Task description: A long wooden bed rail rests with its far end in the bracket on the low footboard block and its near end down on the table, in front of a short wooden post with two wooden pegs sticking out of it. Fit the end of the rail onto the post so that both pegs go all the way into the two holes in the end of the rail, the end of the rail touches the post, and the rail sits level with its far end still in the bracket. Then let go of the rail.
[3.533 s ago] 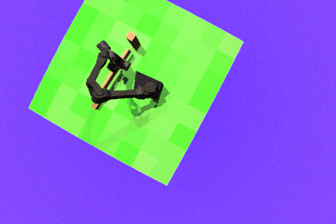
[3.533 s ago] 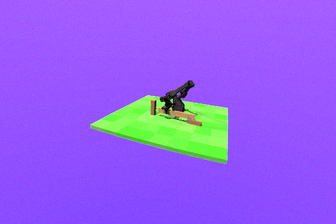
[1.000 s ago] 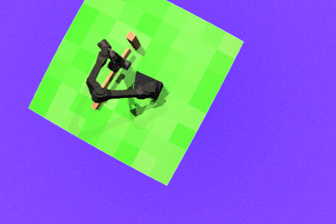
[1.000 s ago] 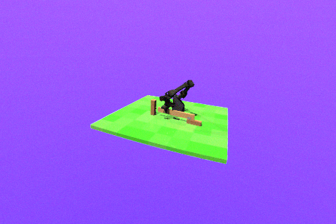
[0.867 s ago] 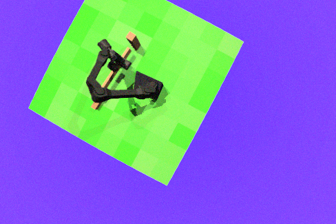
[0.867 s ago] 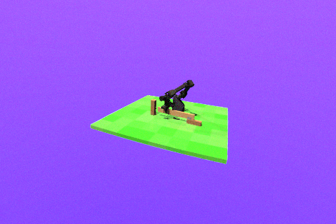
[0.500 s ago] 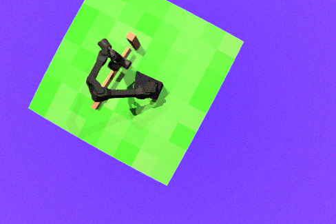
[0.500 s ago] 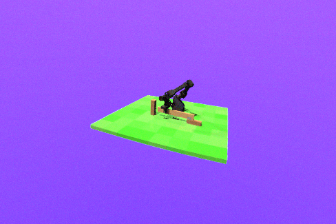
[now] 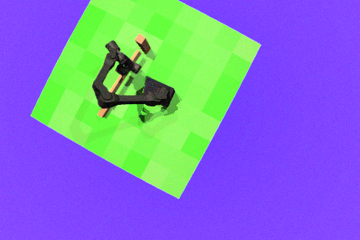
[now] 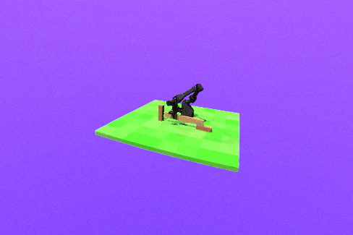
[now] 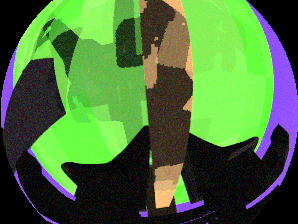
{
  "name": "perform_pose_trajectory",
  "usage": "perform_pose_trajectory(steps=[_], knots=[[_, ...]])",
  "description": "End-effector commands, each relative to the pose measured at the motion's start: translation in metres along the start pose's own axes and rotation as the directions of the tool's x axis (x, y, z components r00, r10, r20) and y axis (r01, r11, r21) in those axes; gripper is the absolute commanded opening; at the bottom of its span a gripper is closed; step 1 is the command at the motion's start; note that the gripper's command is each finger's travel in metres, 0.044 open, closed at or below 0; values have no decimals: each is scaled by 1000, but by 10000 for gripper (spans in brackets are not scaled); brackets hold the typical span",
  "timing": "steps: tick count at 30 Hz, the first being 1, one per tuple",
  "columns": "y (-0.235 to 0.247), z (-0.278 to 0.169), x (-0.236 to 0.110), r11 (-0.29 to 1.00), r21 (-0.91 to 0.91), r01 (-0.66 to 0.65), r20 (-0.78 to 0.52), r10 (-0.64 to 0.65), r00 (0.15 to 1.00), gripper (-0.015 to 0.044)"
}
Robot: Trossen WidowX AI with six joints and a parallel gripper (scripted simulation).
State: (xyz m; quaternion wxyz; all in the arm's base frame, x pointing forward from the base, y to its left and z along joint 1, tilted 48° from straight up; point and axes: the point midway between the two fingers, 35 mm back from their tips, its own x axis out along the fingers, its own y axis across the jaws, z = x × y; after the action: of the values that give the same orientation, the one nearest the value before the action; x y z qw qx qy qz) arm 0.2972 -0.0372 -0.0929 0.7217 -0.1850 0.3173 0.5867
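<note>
The pincer (image 9: 127,66) is clamped across the long wooden rail (image 9: 117,83), gripping it on the part nearer the short wooden post (image 9: 142,42) than the footboard end. From above, the rail runs diagonally over the green checkered worktop (image 9: 206,80), its post-side end near the post with a small gap between them; the pegs are too small to make out. In the side view the rail (image 10: 188,119) is about level, its post-side end raised off the worktop beside the upright post (image 10: 161,112), its other end about as high at the footboard block (image 10: 205,128). The wrist camera shows the rail (image 11: 166,96) running straight out from between the dark fingers.
</note>
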Motion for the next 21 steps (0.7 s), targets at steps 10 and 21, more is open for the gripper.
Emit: perform_pose_trajectory(steps=[10, 21], knots=[[-2, -5, -3, 1000, -3, 8, -2, -8, 1000, 0], [-2, -8, -3, 1000, -3, 8, -3, -8, 1000, 0]])
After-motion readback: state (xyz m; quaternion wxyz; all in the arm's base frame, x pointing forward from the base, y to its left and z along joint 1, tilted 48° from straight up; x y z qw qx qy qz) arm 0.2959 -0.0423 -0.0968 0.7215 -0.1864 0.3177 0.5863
